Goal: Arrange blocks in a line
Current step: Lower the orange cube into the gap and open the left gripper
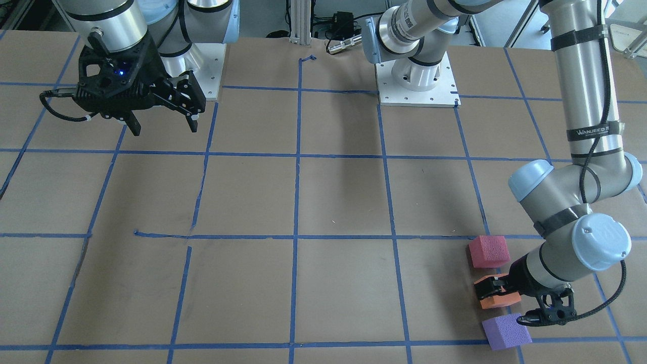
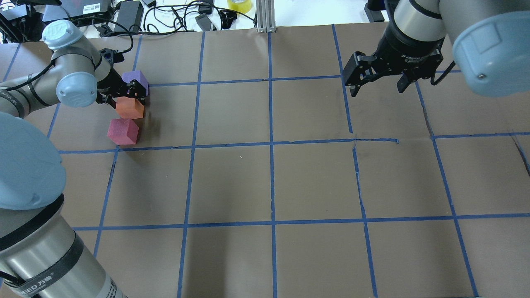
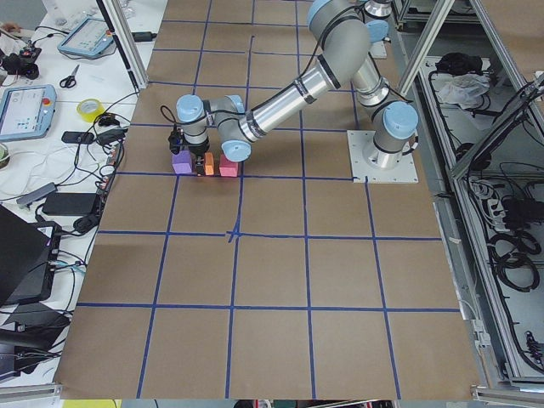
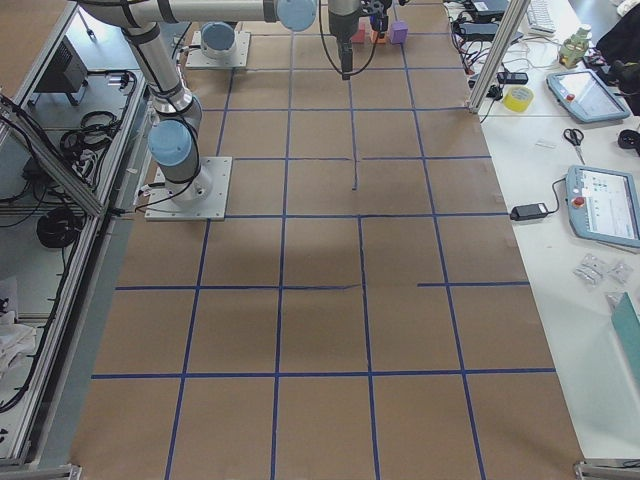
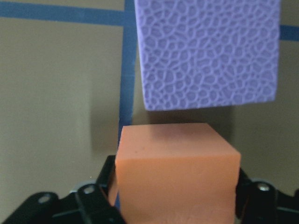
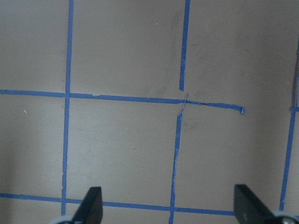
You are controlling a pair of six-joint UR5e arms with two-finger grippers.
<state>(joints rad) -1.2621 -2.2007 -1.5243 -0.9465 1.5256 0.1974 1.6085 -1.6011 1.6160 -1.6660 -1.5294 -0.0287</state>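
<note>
Three foam blocks lie in a short row at the table's far left. The orange block (image 1: 498,302) (image 2: 129,108) (image 5: 177,168) is in the middle. The pinkish-red block (image 1: 489,251) (image 2: 122,131) is on its robot side, the purple block (image 1: 505,331) (image 2: 136,78) (image 5: 208,51) on its far side. My left gripper (image 1: 505,301) (image 2: 126,98) is low on the table, opening around the orange block, with a finger at each side. My right gripper (image 1: 164,126) (image 2: 376,89) (image 6: 170,207) is open and empty, held above the table's right side.
The table (image 2: 269,182) is covered in brown paper with a blue tape grid. Cables and devices (image 2: 165,12) lie beyond the far edge. The arm bases (image 1: 417,81) stand on plates at the robot's side.
</note>
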